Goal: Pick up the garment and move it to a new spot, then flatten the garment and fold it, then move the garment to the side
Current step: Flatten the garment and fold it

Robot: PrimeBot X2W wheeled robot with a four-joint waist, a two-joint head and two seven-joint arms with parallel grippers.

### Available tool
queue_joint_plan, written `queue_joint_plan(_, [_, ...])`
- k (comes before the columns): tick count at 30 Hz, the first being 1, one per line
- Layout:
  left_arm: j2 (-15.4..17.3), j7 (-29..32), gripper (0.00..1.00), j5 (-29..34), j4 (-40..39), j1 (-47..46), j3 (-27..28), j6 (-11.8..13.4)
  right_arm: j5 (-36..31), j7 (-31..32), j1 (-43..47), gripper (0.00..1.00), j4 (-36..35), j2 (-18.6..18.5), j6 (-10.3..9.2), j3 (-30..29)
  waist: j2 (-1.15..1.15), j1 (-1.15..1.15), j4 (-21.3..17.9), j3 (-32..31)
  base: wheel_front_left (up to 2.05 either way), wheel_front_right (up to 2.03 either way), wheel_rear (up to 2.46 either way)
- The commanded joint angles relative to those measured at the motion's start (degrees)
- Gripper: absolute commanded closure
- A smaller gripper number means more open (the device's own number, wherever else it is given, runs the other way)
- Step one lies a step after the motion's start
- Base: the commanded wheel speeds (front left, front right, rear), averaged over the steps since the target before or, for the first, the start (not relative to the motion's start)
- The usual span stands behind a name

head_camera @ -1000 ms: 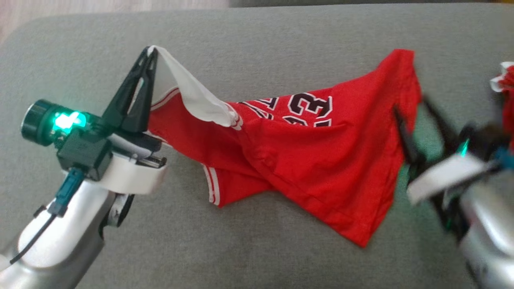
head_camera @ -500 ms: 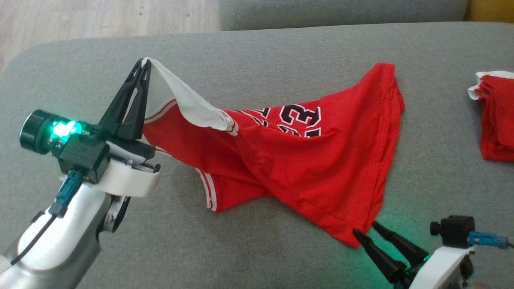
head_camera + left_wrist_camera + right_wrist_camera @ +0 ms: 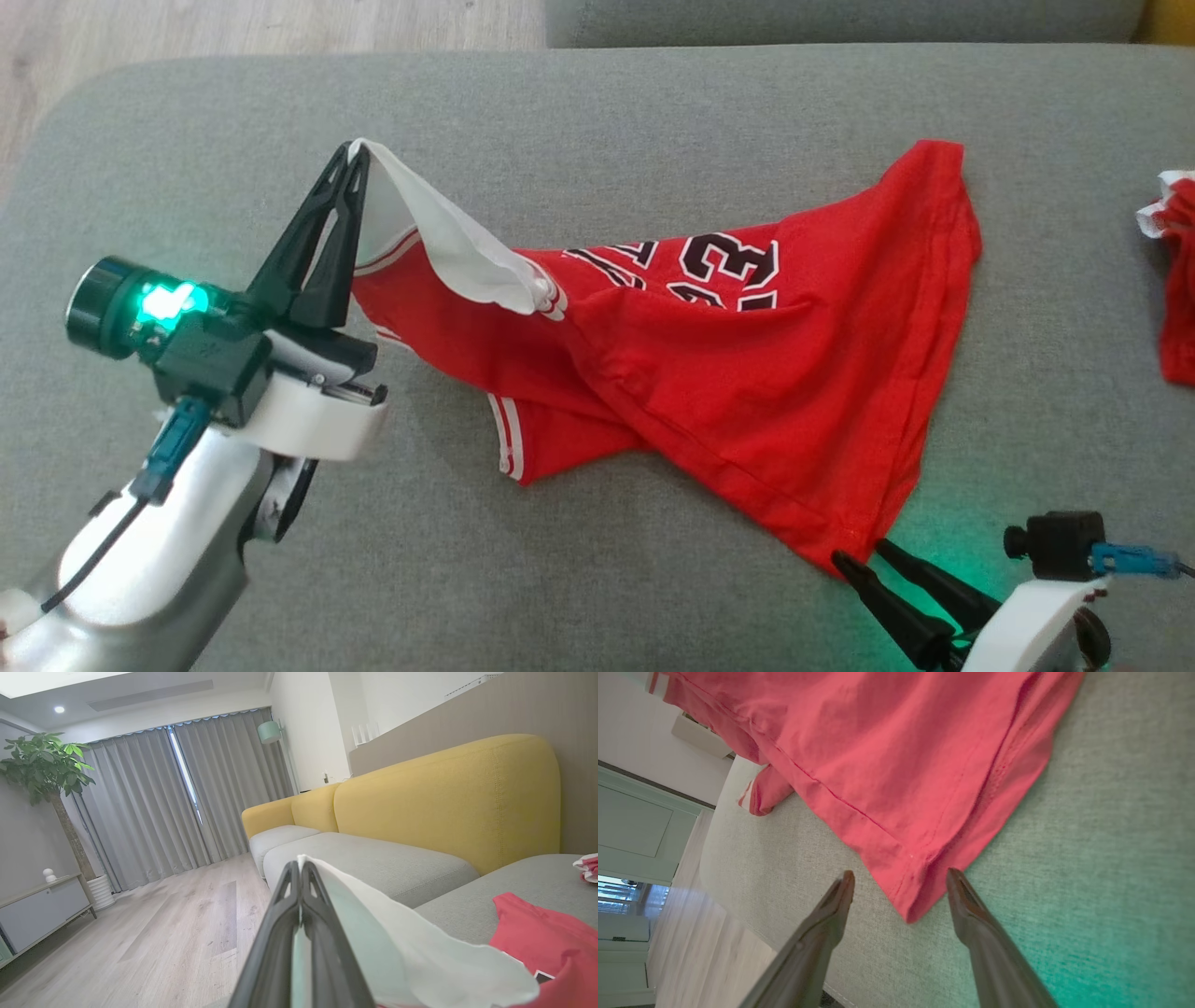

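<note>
The left gripper [image 3: 357, 154] is clamped tight on a white edge of the red garment [image 3: 747, 373], holding that end up off the grey sofa seat [image 3: 597, 103]; in the left wrist view its fingers [image 3: 280, 933] meet on the pale cloth. From there the jersey stretches across the seat to the right, black numbers showing, most of it lying rumpled on the cushion. Down at the near corner, the right gripper [image 3: 859, 553] sits low with its fingers spread wide, one tip on either side of the hem corner, nothing gripped. Another red garment [image 3: 1178, 280] lies at the far right, well apart.
</note>
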Motion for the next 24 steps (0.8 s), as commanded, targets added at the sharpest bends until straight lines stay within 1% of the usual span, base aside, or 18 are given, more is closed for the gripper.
queue_joint_plan(1, [1.5,-0.4,1.00,-0.4,-1.1,-3.4,2.6,0.1,0.3,-0.1,-0.8,0.00,-1.1,-0.9,-0.11,0.0,0.00,0.00,0.1,0.2,0.00,0.00,0.00])
queue_joint_plan(2, [1.4,-0.4,1.00,-0.4,-1.0,-3.5,2.5,0.0,0.4,0.0,-1.0,0.00,-1.1,-0.7,-0.11,0.1,0.00,0.00,0.2,0.3,0.00,0.00,0.00])
queue_joint_plan(4, [1.3,-0.4,1.00,-0.3,-0.9,-3.7,2.5,0.0,0.6,0.0,-1.3,0.12,-1.0,-0.4,-0.11,0.2,0.00,0.00,0.2,0.4,0.00,0.00,0.00])
queue_joint_plan(5, [1.3,-0.4,1.00,-0.3,-0.8,-3.7,2.5,0.0,0.6,0.0,-1.4,0.13,-0.9,-0.4,-0.11,0.3,0.00,0.00,0.2,0.5,0.00,0.00,0.00])
queue_joint_plan(6, [1.3,-0.4,1.00,-0.3,-0.8,-3.8,2.5,0.0,0.6,-0.2,-1.6,0.18,-0.8,-0.3,-0.11,0.3,0.00,0.00,0.3,0.5,0.00,0.00,0.00])
queue_joint_plan(8, [1.3,-0.5,1.00,-0.3,-0.7,-3.8,2.5,-0.1,0.5,-0.3,-1.8,0.20,-0.7,-0.3,-0.11,0.3,0.00,0.00,0.3,0.6,0.00,0.00,0.00])
queue_joint_plan(10, [1.4,-0.5,1.00,-0.3,-0.7,-3.9,2.6,-0.1,0.4,-0.6,-2.2,0.25,-0.5,-0.1,-0.11,0.5,0.00,0.00,0.3,0.8,0.00,0.00,0.00])
queue_joint_plan(11, [1.4,-0.5,1.00,-0.3,-0.6,-3.9,2.6,-0.1,0.3,-0.8,-2.4,0.33,-0.3,0.0,-0.11,0.6,0.00,0.00,0.2,0.8,0.00,0.00,0.00])
queue_joint_plan(12, [1.4,-0.5,1.00,-0.3,-0.6,-3.9,2.6,0.0,0.2,-0.9,-2.6,0.44,-0.1,0.1,-0.11,0.8,0.00,0.00,0.2,0.9,0.00,0.00,0.00])
queue_joint_plan(15, [1.6,-0.5,1.00,-0.3,-0.7,-4.1,2.7,0.1,0.0,-1.4,-3.5,0.75,0.5,0.4,-0.11,1.2,0.00,0.00,0.1,1.4,0.00,0.00,0.00])
queue_joint_plan(16, [1.6,-0.5,1.00,-0.3,-0.7,-4.1,2.7,0.1,0.0,-1.5,-3.8,1.00,0.7,0.5,-0.11,1.4,0.00,0.00,0.1,1.5,0.00,0.00,0.00])
queue_joint_plan(20, [1.8,-0.5,1.00,-0.4,-0.6,-4.3,2.9,0.2,-0.1,-2.0,-5.0,1.00,1.0,0.4,-0.11,2.2,0.00,0.00,0.0,1.8,0.00,0.00,0.00])
queue_joint_plan(24, [2.0,-0.6,1.00,-0.5,-0.4,-3.9,3.3,0.4,-0.6,-4.9,-6.0,1.00,0.3,-0.7,-0.11,1.7,0.00,0.00,-0.6,1.1,0.00,0.00,0.00])
